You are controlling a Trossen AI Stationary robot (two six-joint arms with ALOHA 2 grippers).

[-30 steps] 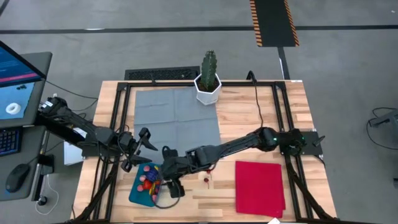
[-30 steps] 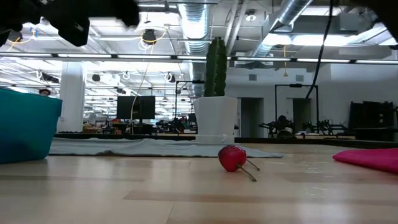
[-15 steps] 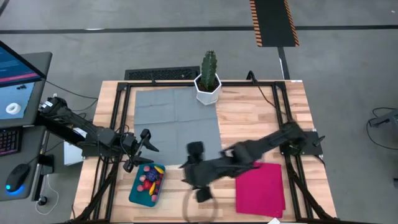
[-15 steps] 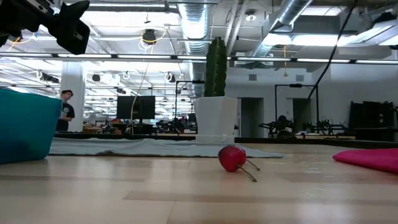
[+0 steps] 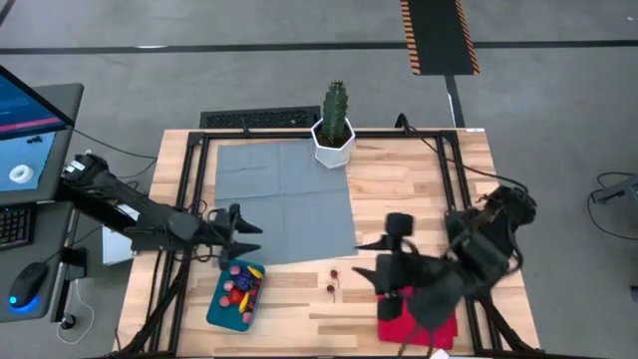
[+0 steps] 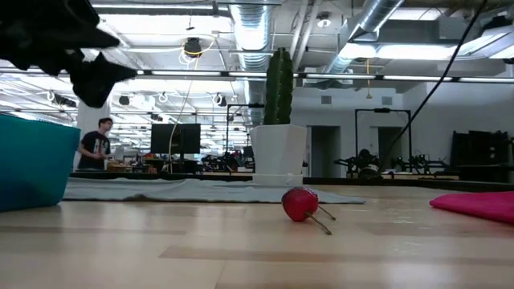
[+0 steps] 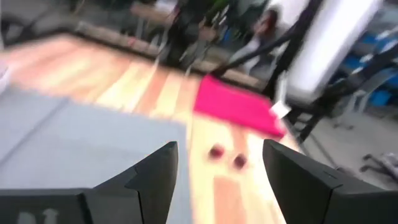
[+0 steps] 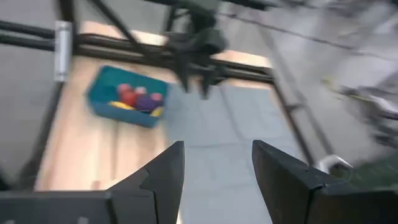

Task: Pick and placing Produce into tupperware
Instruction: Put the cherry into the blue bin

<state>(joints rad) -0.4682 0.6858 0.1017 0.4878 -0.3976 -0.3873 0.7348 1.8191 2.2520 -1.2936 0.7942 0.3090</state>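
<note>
Nearly finished: most of the produce (image 5: pixel 237 285) already sits in the tupperware (image 5: pixel 223 312), but the cherries (image 5: pixel 331 278) lie on bare wood well apart from it. Left gripper (image 5: pixel 251 229) hovers by the box, right gripper (image 5: pixel 383 257) above the red cloth (image 5: pixel 434 324); both stand parted, empty.

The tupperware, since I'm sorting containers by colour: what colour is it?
Teal-blue. The tupperware shows best in the high view, holding several produce pieces.
</note>
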